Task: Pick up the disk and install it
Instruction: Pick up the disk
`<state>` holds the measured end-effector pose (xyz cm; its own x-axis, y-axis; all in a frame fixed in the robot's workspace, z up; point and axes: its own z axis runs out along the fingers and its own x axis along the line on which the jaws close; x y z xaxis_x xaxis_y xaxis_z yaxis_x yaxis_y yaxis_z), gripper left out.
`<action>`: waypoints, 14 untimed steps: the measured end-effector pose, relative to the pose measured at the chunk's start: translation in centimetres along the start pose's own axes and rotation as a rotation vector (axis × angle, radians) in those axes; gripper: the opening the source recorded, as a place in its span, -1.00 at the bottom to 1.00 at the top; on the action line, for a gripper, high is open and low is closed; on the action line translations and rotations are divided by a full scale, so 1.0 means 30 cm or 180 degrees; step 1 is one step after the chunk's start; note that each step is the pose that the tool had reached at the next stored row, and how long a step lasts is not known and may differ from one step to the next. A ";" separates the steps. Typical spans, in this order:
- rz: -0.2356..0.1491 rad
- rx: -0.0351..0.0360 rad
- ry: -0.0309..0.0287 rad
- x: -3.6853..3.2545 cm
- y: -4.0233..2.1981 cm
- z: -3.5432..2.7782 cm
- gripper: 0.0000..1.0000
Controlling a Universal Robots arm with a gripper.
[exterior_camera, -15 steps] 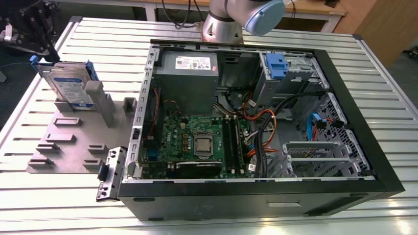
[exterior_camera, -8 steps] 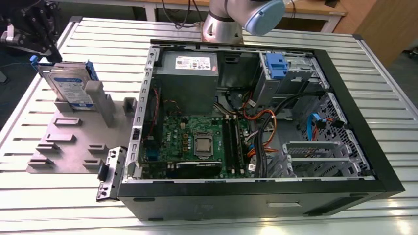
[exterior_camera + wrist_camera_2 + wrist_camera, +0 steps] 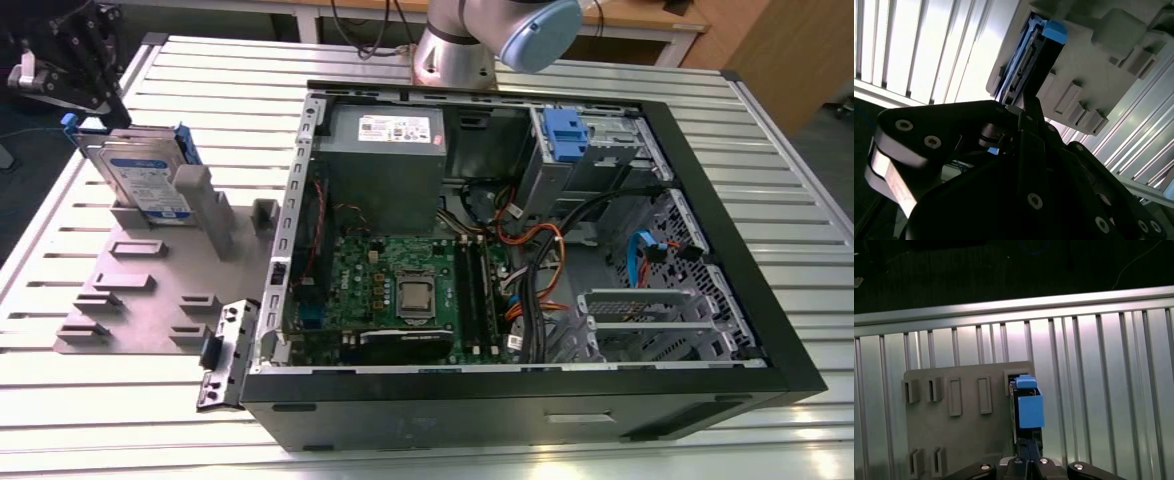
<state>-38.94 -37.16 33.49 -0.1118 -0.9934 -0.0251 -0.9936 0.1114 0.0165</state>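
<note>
– At the exterior view's left, how does the arm stand?
– It reaches out over the slatted table, gripper tilted down at the disk's top end.
– Where is the disk?
– Upright on edge in the grey holder plate, beside the open computer case. In both wrist views the gripper lines up with its blue handle end.
– Jaws clamped?
– Close against it; shut, but not gripping it.

Exterior view: high, oblique, wide over the slatted surface. First wrist view: close, straight down on disk and holder plate. Second wrist view: nearer, slanting. All three share these.
</note>
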 end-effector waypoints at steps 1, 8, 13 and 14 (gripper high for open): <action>0.0001 0.0000 0.0000 0.000 -0.005 0.000 -0.79; 0.0001 0.0000 0.0000 -0.001 -0.011 0.001 -0.79; 0.0001 0.0000 0.0000 -0.001 -0.011 0.001 -0.77; 0.0001 0.0000 0.0000 -0.001 -0.011 0.001 -0.66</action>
<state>-38.62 -37.16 33.44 -0.1120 -0.9934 -0.0251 -0.9936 0.1116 0.0165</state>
